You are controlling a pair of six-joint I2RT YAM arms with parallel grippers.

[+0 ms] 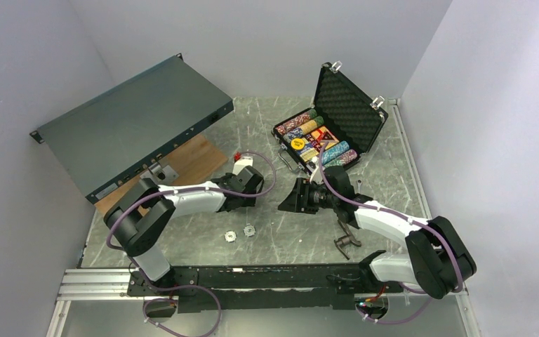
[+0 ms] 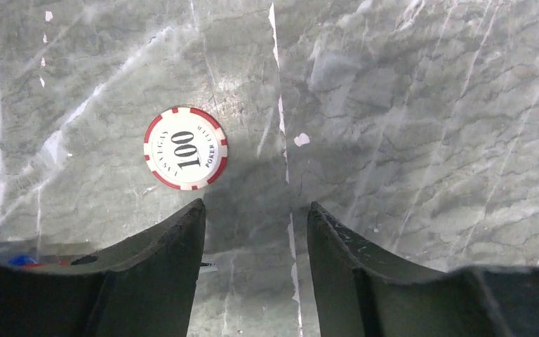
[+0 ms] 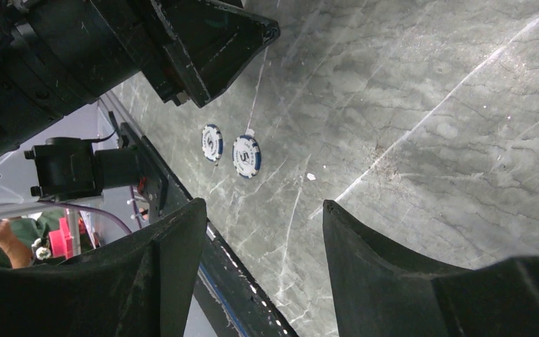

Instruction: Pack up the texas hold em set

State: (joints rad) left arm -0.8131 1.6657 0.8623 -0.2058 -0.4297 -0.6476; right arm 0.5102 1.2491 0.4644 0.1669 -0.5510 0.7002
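Observation:
The black briefcase (image 1: 289, 161) stands open at the back right, its foam-lined lid (image 1: 347, 105) raised. Rows of multicoloured chips (image 1: 316, 140) and a yellow disc (image 1: 297, 144) lie inside. My left gripper (image 2: 256, 210) is open and empty above the table. A red-white "100" chip (image 2: 185, 148) lies flat just beyond its left fingertip, hidden in the top view (image 1: 238, 158). My right gripper (image 3: 263, 207) is open and empty, pointing left at mid-table (image 1: 285, 199). Two small white-blue chips (image 3: 212, 142) (image 3: 246, 156) lie ahead of it, near the front rail (image 1: 230, 236) (image 1: 249, 229).
A flat grey metal chassis (image 1: 133, 126) rests tilted on a wooden board (image 1: 193, 161) at the back left. A small metal tool (image 1: 347, 239) lies by the right arm. The black mounting rail (image 1: 253, 277) runs along the near edge. Grey walls close in three sides.

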